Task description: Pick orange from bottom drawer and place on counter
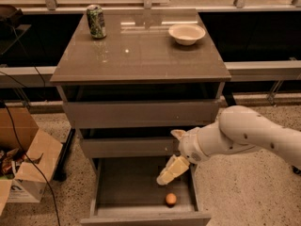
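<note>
The pincer (167, 157) hangs spread wide and empty over the pulled-out bottom drawer (127, 185), probably to let the orange (170, 199), just below it near the front, fit between. Well above waits the bench (141, 55), where it must go.

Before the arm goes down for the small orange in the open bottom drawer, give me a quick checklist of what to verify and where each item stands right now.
1. Deep grey-brown bottom drawer pulled out: ok.
2. Small round orange in plain sight near the tray's front: ok.
3. Cream two-finger gripper over the tray, above the orange and apart from it: ok.
4. Its fingers spread wide: ok.
5. Glossy grey-brown counter has bare room between the green can and the white bowl: ok.
6. White arm clear of the middle drawer front: cannot tell.
</note>
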`<state>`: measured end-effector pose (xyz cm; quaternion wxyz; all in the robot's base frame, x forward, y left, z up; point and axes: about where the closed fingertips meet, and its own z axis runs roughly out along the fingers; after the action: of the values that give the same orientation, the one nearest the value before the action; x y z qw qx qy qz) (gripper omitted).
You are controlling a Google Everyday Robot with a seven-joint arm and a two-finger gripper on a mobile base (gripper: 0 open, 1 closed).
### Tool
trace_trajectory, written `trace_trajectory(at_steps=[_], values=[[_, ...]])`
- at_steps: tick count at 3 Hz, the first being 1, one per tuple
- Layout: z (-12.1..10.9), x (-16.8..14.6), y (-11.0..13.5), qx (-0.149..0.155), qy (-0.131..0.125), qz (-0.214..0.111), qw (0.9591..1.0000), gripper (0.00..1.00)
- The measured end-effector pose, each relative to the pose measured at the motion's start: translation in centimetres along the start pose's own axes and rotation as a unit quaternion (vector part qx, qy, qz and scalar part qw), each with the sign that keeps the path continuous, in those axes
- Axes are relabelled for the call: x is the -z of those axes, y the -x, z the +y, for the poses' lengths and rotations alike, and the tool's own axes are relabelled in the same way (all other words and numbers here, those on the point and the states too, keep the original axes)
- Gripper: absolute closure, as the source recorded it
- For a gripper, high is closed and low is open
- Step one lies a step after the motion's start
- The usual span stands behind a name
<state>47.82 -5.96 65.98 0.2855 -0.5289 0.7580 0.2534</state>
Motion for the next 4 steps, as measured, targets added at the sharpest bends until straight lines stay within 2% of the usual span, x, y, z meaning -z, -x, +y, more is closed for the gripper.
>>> trace_trajectory(at_steps=[1,2,3,4], values=[[-2.9,-5.6,-3.2,0.003,0.022,-0.026,0.9994,0.00],[-2.1,-8.4,-5.6,-0.021,0.050,-0.032,0.9980,0.00],[-2.1,-8.3,-5.5,-0.021,0.049,-0.032,0.9981,0.00],[-2.0,-11.1,-6.3,-0.038,0.047,-0.039,0.9974,0.00]])
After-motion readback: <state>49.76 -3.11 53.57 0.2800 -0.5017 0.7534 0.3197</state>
